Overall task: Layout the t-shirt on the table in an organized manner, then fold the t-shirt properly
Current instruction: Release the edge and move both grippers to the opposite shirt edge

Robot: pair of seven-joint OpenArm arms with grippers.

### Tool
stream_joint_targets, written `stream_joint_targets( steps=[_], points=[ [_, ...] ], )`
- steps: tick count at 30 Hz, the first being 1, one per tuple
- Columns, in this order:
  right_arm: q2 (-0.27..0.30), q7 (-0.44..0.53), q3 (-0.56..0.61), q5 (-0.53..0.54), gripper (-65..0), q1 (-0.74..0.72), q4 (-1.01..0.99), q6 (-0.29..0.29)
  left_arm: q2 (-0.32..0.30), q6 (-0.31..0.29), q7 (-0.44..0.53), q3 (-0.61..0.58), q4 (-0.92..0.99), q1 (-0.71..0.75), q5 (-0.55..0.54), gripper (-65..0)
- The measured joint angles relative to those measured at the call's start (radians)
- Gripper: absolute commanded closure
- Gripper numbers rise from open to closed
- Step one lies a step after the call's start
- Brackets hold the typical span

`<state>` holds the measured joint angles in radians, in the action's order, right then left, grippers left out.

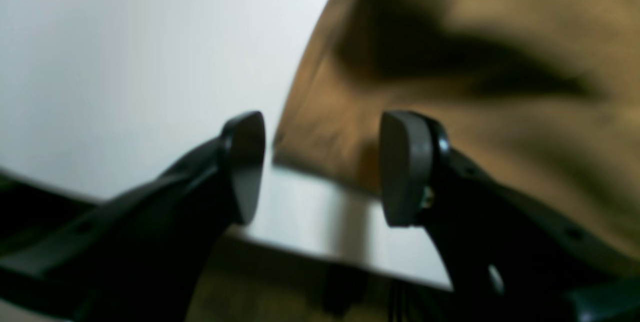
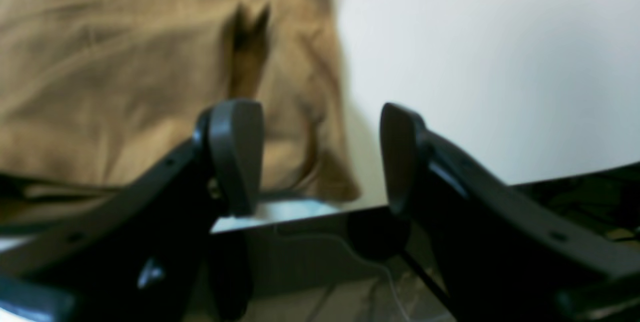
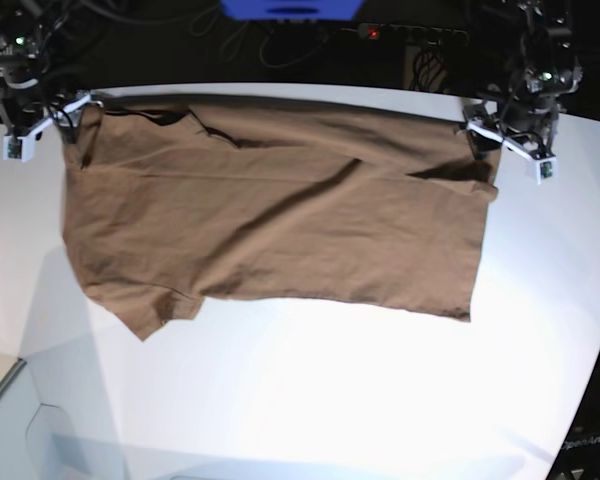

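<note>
Both sets of jaws stand apart with nothing between them. The left gripper [image 1: 320,167] hangs at one far corner of the brown t-shirt [image 3: 280,215], the right gripper [image 2: 320,160] at the other far corner, both by the far edge of the white tabletop [image 3: 330,400]. The shirt lies spread flat along that edge, mildly wrinkled, one sleeve pointing toward the near edge. The laying-out step looks nearly finished; folding probably calls for fresh grips on the cloth edges.
</note>
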<state>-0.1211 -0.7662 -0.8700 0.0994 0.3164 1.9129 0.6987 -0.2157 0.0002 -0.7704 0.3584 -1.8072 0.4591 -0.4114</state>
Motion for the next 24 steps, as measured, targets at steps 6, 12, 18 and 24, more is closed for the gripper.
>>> stream_joint_targets(
  steps=[6, 12, 18, 24],
  points=[
    [-0.006, -0.014, -0.042, -0.013, -38.0, -0.037, 0.011, 0.0, 0.0, -0.002, -0.002, 0.0, -0.122, 0.004, 0.001, -35.6],
    [0.041, -0.017, 0.021, -0.014, -38.1, -0.119, 0.011, 0.0, 0.027, 0.005, -0.008, 0.086, -0.142, -0.022, 0.008, -35.7],
    [0.102, -0.014, 0.174, -0.052, -43.9, -0.232, -0.051, 0.0, 0.045, -0.003, 0.007, 0.105, -0.093, -0.156, -0.003, -35.7],
    [0.189, -0.006, 0.307, -0.132, -44.7, -0.395, -0.286, 0.001, 0.063, -0.003, -0.002, 0.111, 0.001, -0.294, 0.002, -35.7]
  ],
)
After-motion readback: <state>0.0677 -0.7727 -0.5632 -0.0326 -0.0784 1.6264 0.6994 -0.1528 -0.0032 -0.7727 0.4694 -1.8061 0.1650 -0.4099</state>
